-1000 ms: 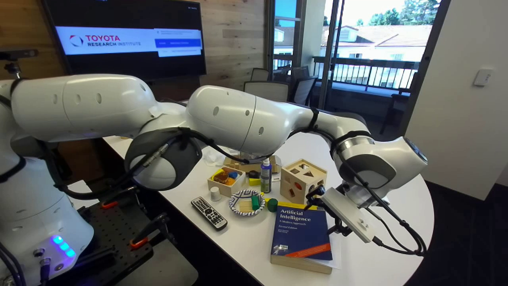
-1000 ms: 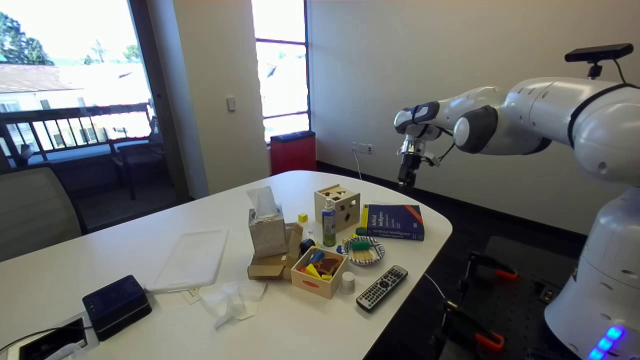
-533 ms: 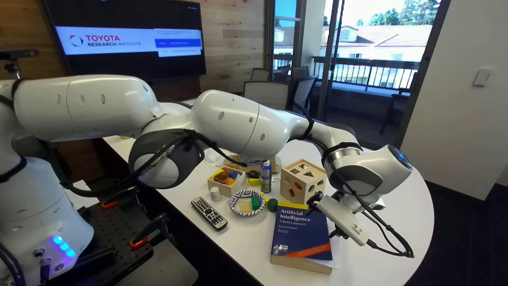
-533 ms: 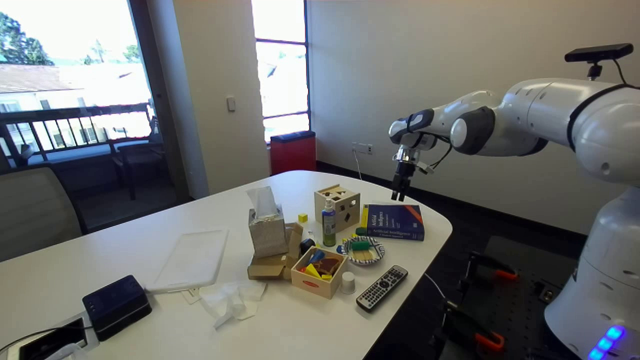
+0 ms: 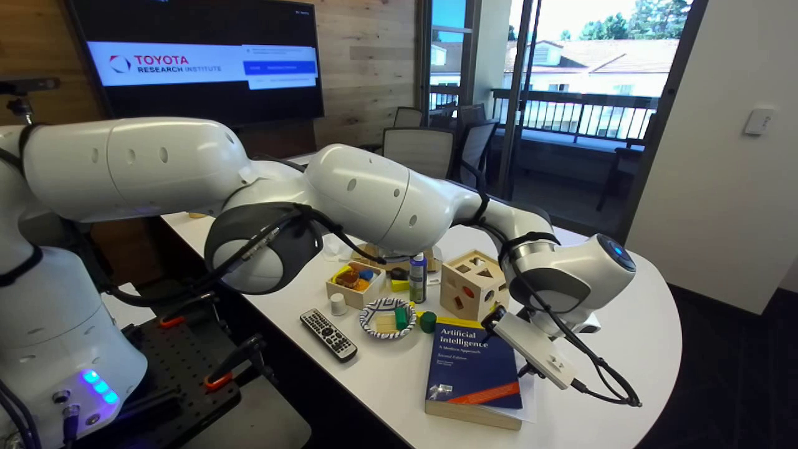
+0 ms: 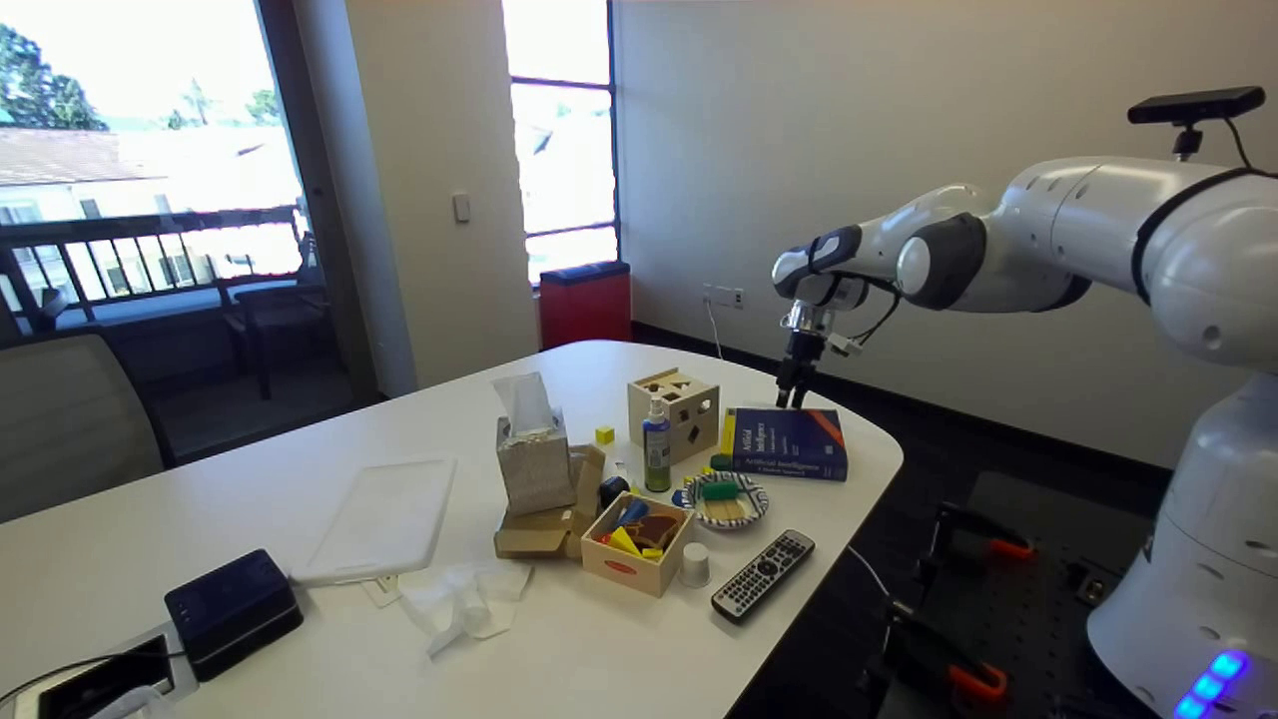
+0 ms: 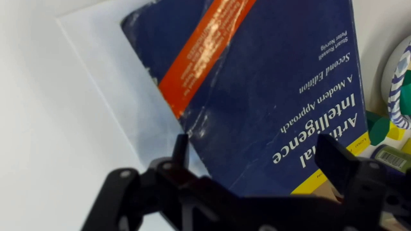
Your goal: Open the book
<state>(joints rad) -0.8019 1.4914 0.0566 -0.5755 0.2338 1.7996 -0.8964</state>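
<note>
Surface (image 6: 589, 649), white and rounded, lies under a robot arm (image 5: 374, 193) and carries a closed dark blue book (image 5: 471, 371), the arm's jaws spread apart over one corner, contact unclear, with a patterned bowl (image 5: 386, 335) near the book and a remote control (image 5: 328, 335) farther off.

A white table (image 6: 589, 659) with a rounded end carries a thick blue book (image 6: 789, 439) (a pale sheet (image 7: 125, 80) shows beside its long edge), a wooden cube (image 6: 659, 424) just beside it, a spray bottle (image 6: 656, 454), a patterned bowl (image 6: 759, 505), a remote (image 6: 764, 576), a small white cup (image 6: 696, 566), an open wooden box (image 6: 621, 566), crumpled tissue (image 6: 464, 599) and a yellow block (image 6: 605, 434)
</note>
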